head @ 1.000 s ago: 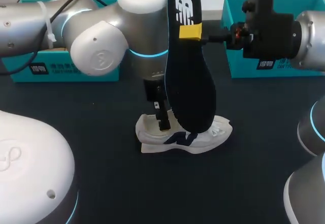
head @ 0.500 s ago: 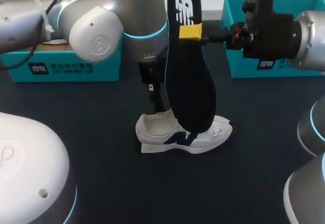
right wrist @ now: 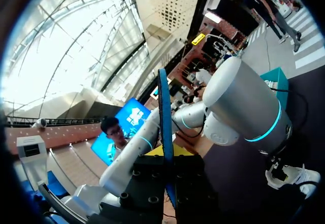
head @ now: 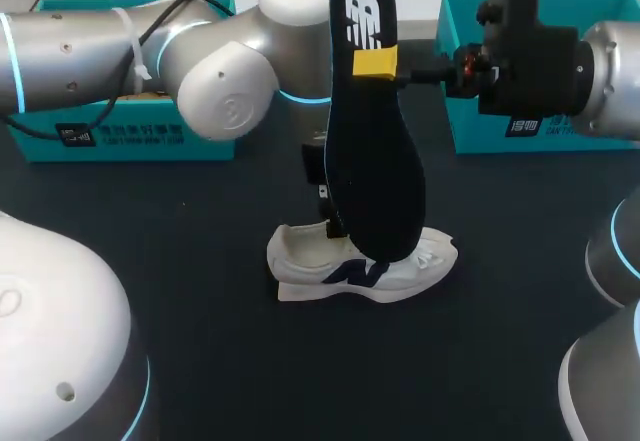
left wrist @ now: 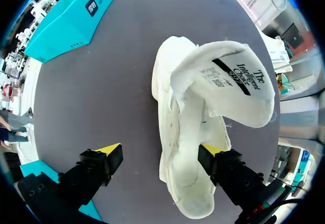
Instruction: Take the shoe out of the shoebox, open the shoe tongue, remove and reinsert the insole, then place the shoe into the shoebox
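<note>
A white shoe [head: 360, 266] stands upright on the dark table, its tongue [left wrist: 223, 76] folded open in the left wrist view. Above it hangs the dark navy insole [head: 375, 161], upright, with my right gripper [head: 375, 64] shut on its upper part. In the right wrist view the insole [right wrist: 165, 107] stands edge-on between that gripper's [right wrist: 167, 155] fingers. My left gripper [left wrist: 161, 150] is open just above the shoe [left wrist: 188, 132], one finger over the shoe's opening and the other over bare table. In the head view my left gripper [head: 325, 196] is partly hidden behind the insole.
A teal box [head: 120, 136] sits at the back left of the table and another teal box [head: 490, 111] at the back right. My left arm's big joints hang over the back left, and the arm bases fill the front corners.
My left gripper has come down a little and shifted right, staying open. The right arm and the insole have not moved.
</note>
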### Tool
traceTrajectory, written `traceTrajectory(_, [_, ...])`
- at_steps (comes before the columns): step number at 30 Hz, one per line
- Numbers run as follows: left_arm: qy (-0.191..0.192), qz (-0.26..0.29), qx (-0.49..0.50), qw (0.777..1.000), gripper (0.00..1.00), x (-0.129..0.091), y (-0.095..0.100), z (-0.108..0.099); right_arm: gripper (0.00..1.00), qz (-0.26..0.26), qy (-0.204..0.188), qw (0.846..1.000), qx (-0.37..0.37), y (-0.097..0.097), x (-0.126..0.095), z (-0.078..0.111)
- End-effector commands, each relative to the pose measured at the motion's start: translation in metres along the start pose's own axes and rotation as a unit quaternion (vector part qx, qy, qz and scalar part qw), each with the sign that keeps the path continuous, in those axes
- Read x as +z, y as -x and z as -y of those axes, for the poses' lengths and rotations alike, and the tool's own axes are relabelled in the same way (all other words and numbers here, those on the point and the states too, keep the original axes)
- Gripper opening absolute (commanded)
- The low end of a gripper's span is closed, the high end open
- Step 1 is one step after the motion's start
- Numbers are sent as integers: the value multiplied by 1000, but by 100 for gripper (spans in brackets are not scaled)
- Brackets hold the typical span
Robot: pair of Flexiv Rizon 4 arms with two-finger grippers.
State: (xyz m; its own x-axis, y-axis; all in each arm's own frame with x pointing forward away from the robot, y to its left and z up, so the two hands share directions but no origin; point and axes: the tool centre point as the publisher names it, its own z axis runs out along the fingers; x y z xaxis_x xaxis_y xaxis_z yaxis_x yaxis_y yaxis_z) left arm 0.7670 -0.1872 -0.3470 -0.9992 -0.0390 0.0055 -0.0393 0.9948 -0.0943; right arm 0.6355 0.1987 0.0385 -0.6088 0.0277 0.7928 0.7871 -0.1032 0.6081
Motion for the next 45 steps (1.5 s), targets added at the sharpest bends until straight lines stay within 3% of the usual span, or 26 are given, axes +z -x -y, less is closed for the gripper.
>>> traceTrajectory(1, [-5,-5,1,1000,97,16,3,5,0,0,0,1000,0,1,4,0])
traceTrajectory(3, [-6,-6,2,1000,86,19,3,6,0,0,0,1000,0,1,4,0])
traceTrajectory(8, [-11,-10,6,1000,81,24,1,13,0,0,0,1000,0,1,4,0])
traceTrajectory(14, [-14,-23,11,1000,65,31,-7,19,0,0,0,1000,0,1,4,0])
traceTrajectory(16, [-12,-24,12,1000,56,34,-9,20,0,0,0,1000,0,1,4,0])
traceTrajectory(22, [-7,-25,12,1000,47,38,-10,21,0,0,0,1000,0,1,4,0])
traceTrajectory(24, [-6,-27,9,1000,33,40,-8,20,0,0,0,1000,0,1,4,0])
traceTrajectory(25, [-5,-29,7,1000,23,41,-8,20,0,0,0,1000,0,1,4,0])
traceTrajectory(26, [-5,-30,6,1000,6,42,-7,20,0,0,0,1000,0,1,4,0])
traceTrajectory(27, [-5,-32,5,999,0,42,-8,19,0,0,0,1000,0,1,4,0])
traceTrajectory(37, [-10,-60,28,998,0,38,-10,15,0,0,0,1000,0,1,4,0])
traceTrajectory(45, [-5,-178,200,964,0,13,2,8,0,0,0,1000,0,1,4,0])
